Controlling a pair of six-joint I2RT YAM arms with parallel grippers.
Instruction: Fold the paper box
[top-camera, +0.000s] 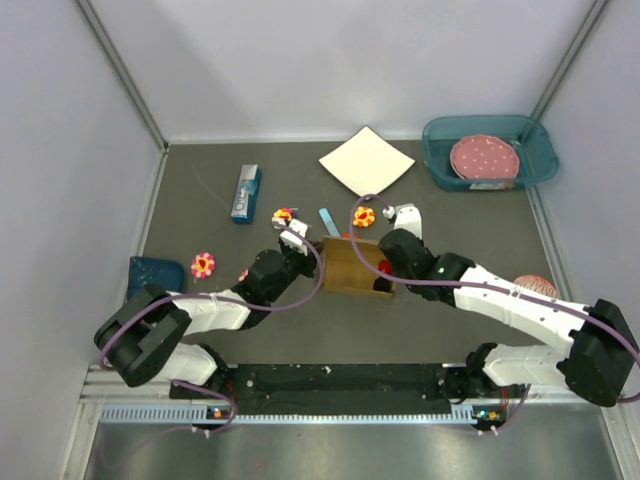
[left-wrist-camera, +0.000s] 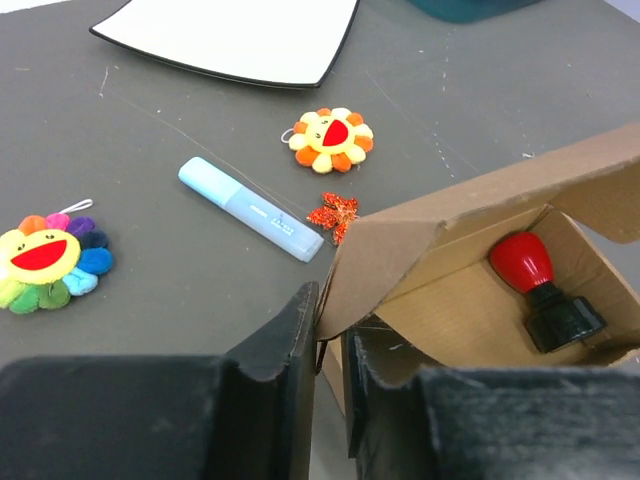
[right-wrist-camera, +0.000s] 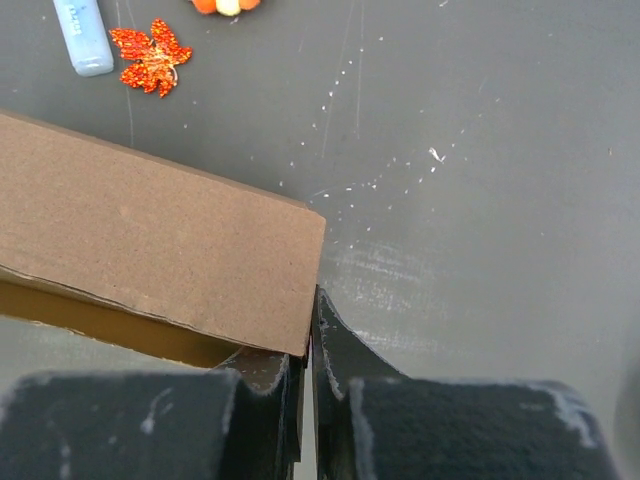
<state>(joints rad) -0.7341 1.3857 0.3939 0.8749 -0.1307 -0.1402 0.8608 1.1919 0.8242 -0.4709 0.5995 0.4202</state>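
Left claw (left-wrist-camera: 329, 335) pinches the paper box (left-wrist-camera: 440, 300) by its far-left flap corner.

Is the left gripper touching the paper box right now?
Touching. The left wrist view shows the left gripper pinching a flap edge of the paper box.

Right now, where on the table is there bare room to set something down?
Bare mat lies between the teal bin and the right arm, in the far-left corner behind the blue carton, and between the paper box and the arm bases. The middle is crowded: flower toys and a marker lie beyond the box.
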